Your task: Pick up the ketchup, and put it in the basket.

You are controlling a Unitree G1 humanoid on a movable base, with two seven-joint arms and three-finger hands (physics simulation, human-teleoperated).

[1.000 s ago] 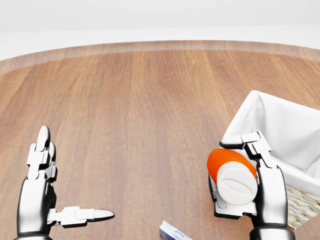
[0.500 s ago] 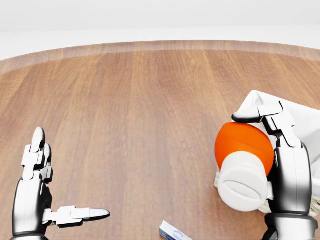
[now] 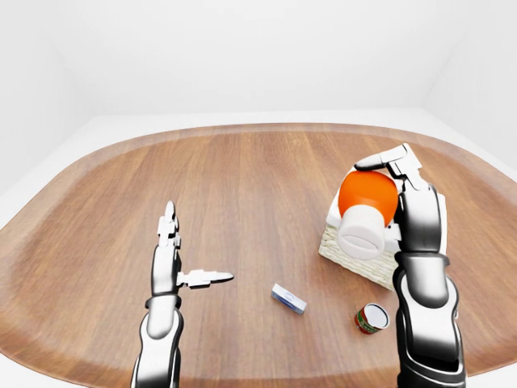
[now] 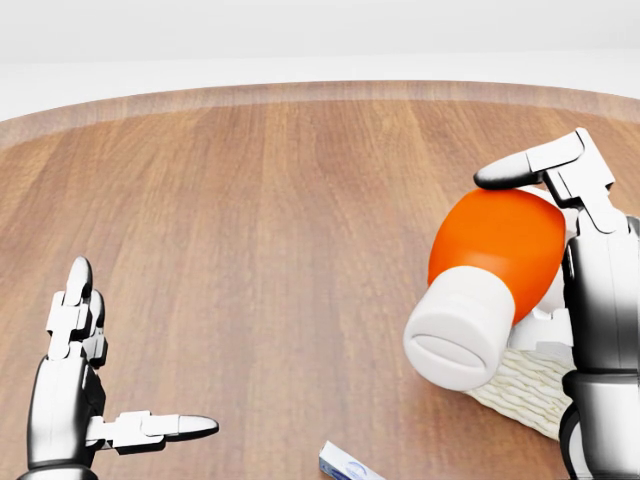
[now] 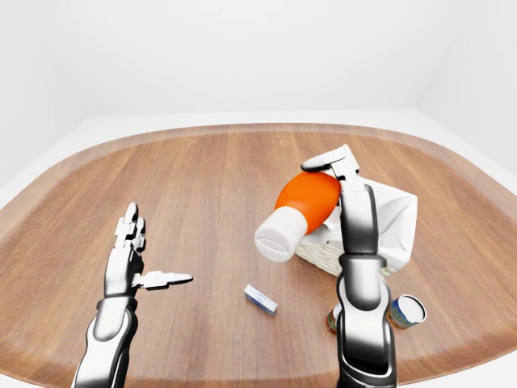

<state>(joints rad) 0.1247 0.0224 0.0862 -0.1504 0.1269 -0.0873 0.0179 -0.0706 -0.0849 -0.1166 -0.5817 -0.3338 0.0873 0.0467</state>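
The ketchup (image 4: 488,272) is an orange bottle with a white cap that points toward the camera. My right hand (image 4: 560,250) is shut on it and holds it high, above the basket's near edge. The basket (image 5: 388,218) is woven with a white cloth liner and stands on the wooden table to the right; the hand and bottle hide most of it in the head view, where only its woven wall (image 4: 520,392) shows. My left hand (image 4: 95,400) is open and empty, low at the left, fingers spread.
A small blue and white box (image 3: 288,298) lies on the wooden table (image 3: 242,186) near its lower edge. A red can (image 3: 371,318) lies beside my right forearm. A second can (image 5: 404,310) stands below the basket in the right-eye view.
My right hand has lifted the ketchup higher and toward the camera, so it now covers most of the basket. The left hand has sunk slightly.
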